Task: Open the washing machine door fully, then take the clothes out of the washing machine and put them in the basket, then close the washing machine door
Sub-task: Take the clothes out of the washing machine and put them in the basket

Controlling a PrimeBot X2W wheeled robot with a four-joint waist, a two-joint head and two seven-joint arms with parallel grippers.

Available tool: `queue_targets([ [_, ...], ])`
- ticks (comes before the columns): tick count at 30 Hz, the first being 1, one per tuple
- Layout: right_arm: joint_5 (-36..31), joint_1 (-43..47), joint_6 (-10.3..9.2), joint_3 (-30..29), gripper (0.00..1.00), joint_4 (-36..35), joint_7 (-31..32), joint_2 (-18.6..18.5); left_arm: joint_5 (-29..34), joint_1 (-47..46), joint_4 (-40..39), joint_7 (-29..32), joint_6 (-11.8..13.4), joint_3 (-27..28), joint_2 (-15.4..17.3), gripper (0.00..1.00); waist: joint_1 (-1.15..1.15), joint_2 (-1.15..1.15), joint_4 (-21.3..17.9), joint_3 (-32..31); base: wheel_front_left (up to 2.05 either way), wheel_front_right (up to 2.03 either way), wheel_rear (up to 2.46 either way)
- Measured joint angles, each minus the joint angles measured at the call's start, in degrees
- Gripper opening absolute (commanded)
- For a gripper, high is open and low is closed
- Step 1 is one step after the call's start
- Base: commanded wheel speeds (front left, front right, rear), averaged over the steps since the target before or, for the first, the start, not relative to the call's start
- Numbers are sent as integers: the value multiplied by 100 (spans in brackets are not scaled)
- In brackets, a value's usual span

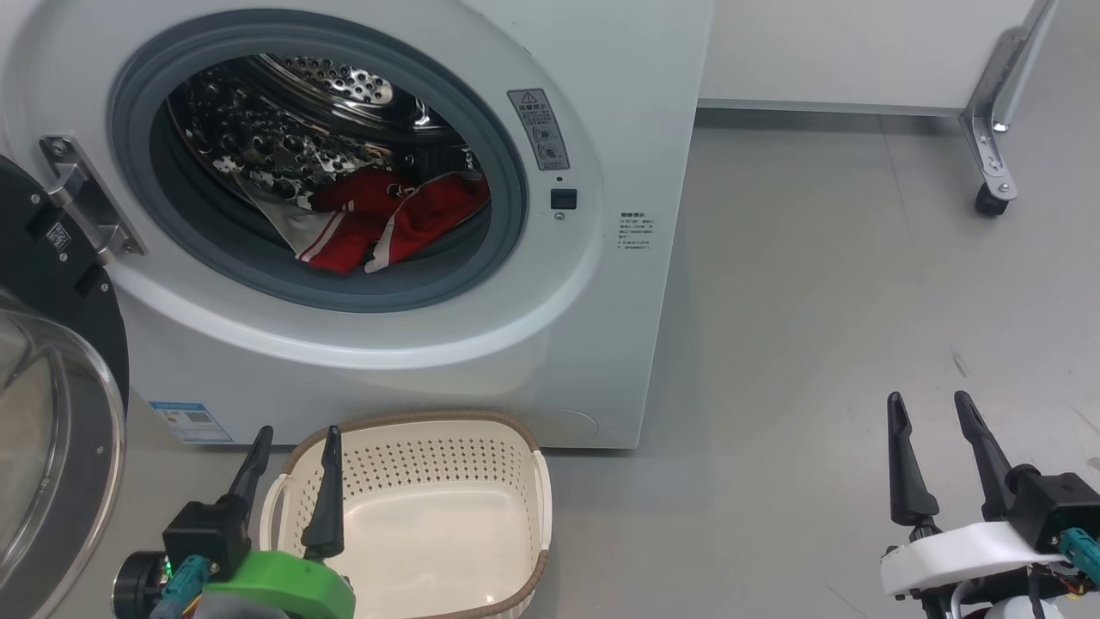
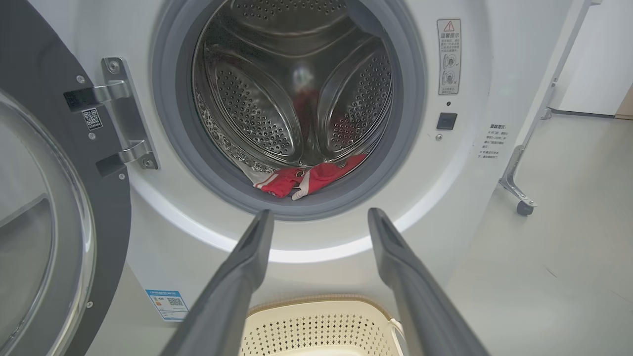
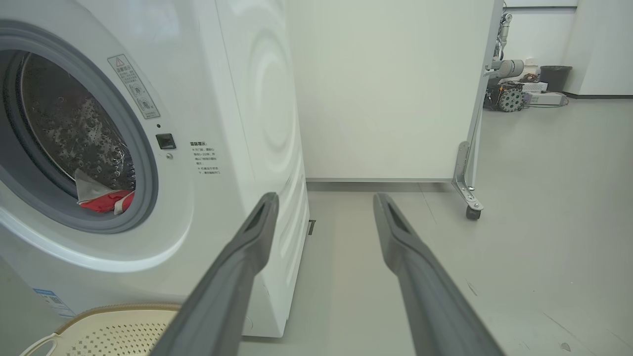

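1. The washer (image 1: 550, 361) is standing with its door (image 1: 51, 378) hanging open on the left, the glass bowl facing out.
2. The clothes (image 1: 387, 219) are lying low in the drum (image 2: 296, 99), bunched toward the front and resting against the lower part of the grey gasket (image 1: 507, 172). They are showing red cloth with white trim.
3. The basket (image 1: 447, 516) is sitting on the floor (image 1: 816, 301) just in front of the washer, below the opening.
4. The left gripper (image 1: 298, 432) is hovering over the basket's left rim with its fingers (image 2: 247, 267) spread wide and released, touching nothing. In the left wrist view, the fingers are pointing at the washer's front, and the clothes are showing just above the gap between the fingertips, well beyond them inside the drum.
5. The right gripper (image 1: 929, 397) is hanging over bare floor to the right of the washer, with its fingers parted and grasping nothing. The clothes are lying well apart from it to its left, and the washer's corner is standing between them.
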Motion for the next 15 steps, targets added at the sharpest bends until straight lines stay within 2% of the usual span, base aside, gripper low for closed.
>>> queue_targets([
  [15,-7,0,1,-40,100,3,0,35,18,0,-13,0,24,-27,-1,100,0,0,30,20,12,-12,0],
])
